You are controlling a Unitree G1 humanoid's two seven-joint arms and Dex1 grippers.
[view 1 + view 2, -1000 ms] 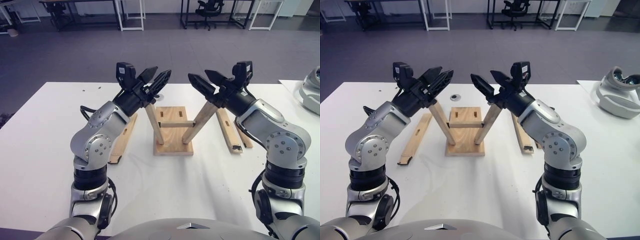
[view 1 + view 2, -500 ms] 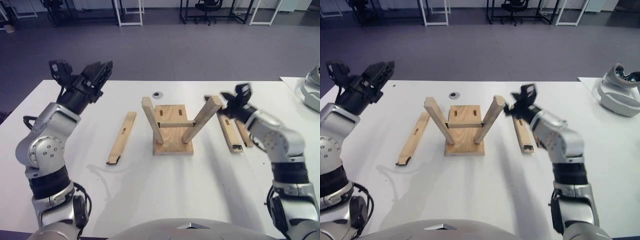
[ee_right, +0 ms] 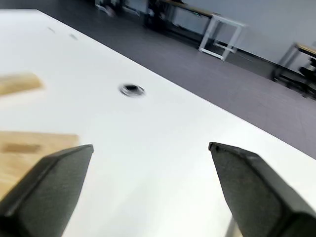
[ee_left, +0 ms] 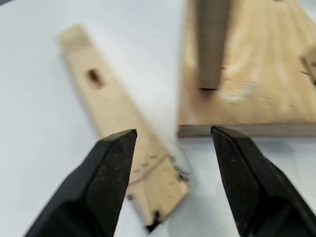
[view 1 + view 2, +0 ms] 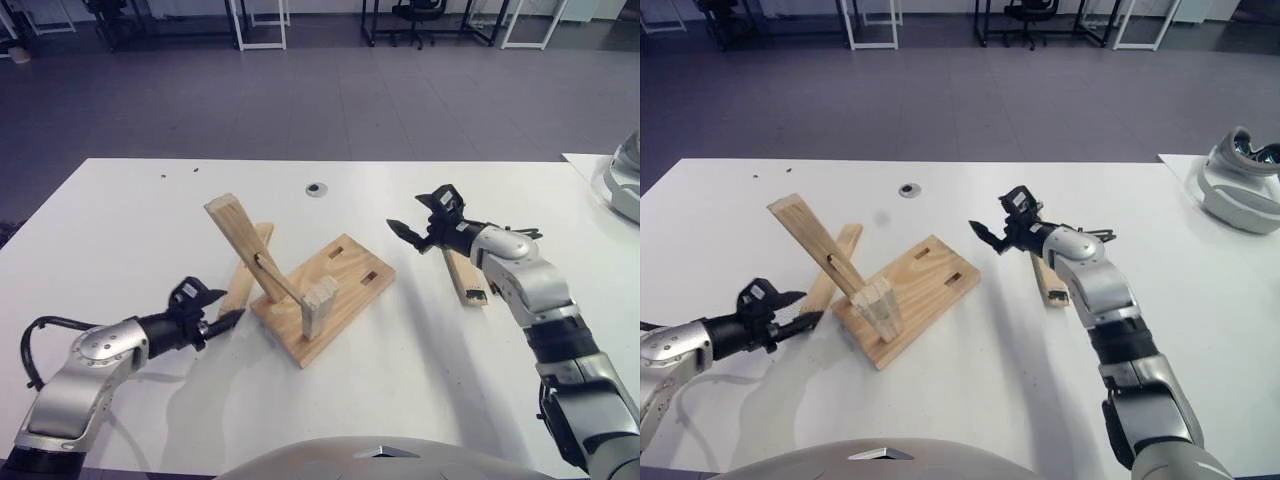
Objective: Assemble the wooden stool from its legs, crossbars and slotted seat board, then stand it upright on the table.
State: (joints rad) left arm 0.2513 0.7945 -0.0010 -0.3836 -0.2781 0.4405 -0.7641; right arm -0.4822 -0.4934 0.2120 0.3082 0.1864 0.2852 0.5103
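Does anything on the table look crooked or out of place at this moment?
Yes. The seat board lies askew to the edge of the table, and its two fitted legs splay apart instead of standing straight. Two slots are empty.

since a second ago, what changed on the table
Both claws left the leg tops and pulled apart. The left claw dropped to the table, open, beside the loose leg. The right claw came down, open, near the loose pieces on the right. The seat board swung round, and one fitted leg now leans left. The loose parts stayed put.
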